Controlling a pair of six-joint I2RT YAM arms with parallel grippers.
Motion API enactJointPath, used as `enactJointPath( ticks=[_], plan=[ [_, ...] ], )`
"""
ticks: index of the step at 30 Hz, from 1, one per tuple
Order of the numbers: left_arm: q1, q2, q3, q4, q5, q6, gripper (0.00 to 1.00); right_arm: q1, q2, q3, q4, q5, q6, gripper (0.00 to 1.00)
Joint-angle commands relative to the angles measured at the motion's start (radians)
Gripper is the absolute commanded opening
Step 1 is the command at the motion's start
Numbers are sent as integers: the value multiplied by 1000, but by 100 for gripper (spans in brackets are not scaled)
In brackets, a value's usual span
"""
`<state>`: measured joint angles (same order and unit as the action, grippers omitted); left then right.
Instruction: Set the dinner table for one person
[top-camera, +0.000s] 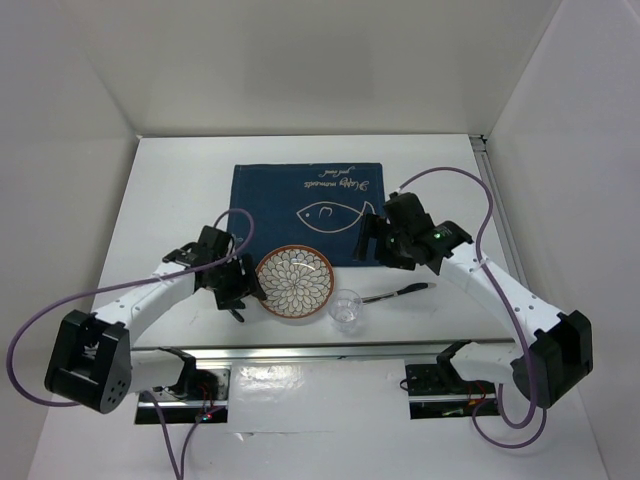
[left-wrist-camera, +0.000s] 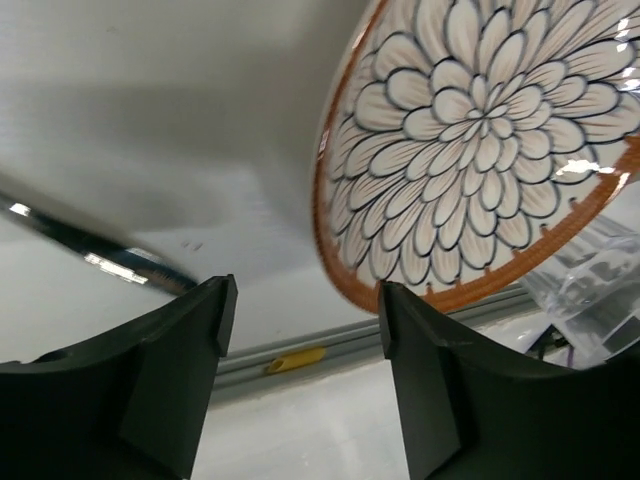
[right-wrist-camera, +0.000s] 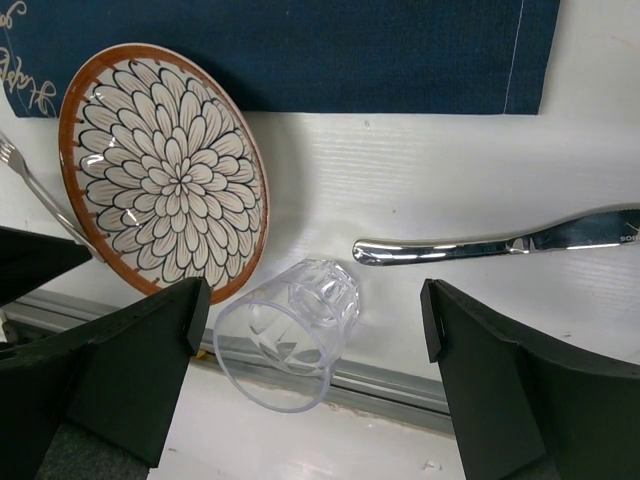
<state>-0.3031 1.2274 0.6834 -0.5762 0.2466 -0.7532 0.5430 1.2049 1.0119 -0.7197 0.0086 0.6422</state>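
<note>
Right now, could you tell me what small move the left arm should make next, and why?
Probably ease the left gripper sideways toward the plate until its open jaws straddle the rim. The plate lies mostly off the navy cloth, and its rim sits just beside one finger, so a short shift should allow a grasp.

The left arm (top-camera: 150, 293) and the right arm (top-camera: 495, 285) were made of long white parts with black parts at the bends. Each arm ended in a big, chunky black block, the left base (top-camera: 88, 360) and the right base (top-camera: 555, 355). A thin left purple cable (top-camera: 60, 301) and a right purple cable (top-camera: 450, 171) ran along them in big loops. A tiny green light (top-camera: 437, 236) glowed on the right arm. The left tool (left-wrist-camera: 305, 300) and the right tool (right-wrist-camera: 315, 300) each had two thick, dull black fingers with flat sides.
</note>
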Motion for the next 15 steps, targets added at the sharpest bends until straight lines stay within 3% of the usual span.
enactJointPath(
  ticks=[1, 6, 10, 14, 15],
  plan=[
    [-4, 16, -21, 214, 83, -41, 74, 2, -16, 42, -11, 14, 1, 100],
    [-4, 113, -53, 323, 131, -32, 71, 2, -16, 62, -21, 24, 1, 100],
    [-4, 170, -62, 369, 131, -32, 60, 2, -16, 62, -21, 24, 1, 100],
    [-4, 213, -53, 380, 97, -12, 32, 2, -16, 62, -30, 34, 1, 100],
    [-4, 213, -38, 346, 86, -3, 17, 2, -16, 62, -30, 34, 1, 100]
  ],
)
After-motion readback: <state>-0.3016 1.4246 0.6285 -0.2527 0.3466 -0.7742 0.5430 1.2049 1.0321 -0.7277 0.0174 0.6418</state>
